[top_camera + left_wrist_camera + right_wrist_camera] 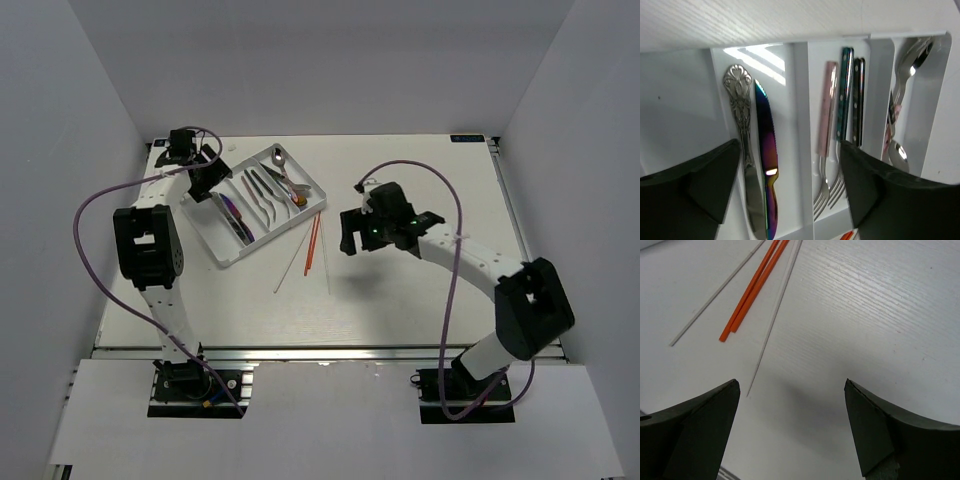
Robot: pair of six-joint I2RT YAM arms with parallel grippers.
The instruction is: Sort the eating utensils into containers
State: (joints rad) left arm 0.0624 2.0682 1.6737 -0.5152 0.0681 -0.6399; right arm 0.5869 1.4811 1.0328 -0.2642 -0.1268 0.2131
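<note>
White plastic tray (262,237) with long parallel compartments, lying at an angle on the left-centre of the white table (420,300). The left gripper (212,185) hangs over the tray's far left part. In the left wrist view this gripper (790,170) has its dark fingers (695,190) spread wide apart with nothing between them, and the tray's white dividers (800,125) run lengthwise below it. One compartment holds a silver knife (742,130) with an ornate scrolled handle, with an iridescent purple-blue knife (766,150) just beside it. The next compartment holds three forks side by side: a pink-handled fork (827,115), a teal-handled fork (845,90) and a dark-handled fork (858,95). The compartment at the right edge of that view holds silver spoons (905,75). No maker's mark can be read on any handle. Four chopsticks lie loose on the table just off the tray's near right corner. They are an orange-red pair (312,243) lying close together and two pale chopsticks (290,267), one on either side of the pair. Whether the orange tips touch the tray rim cannot be told. The right gripper (358,240) hovers above the bare table to the right of the chopsticks. In the right wrist view this gripper (790,405) is likewise wide open and empty. The orange-red pair (752,287) and the pale chopsticks (775,310) lie ahead of it and to its left.
</note>
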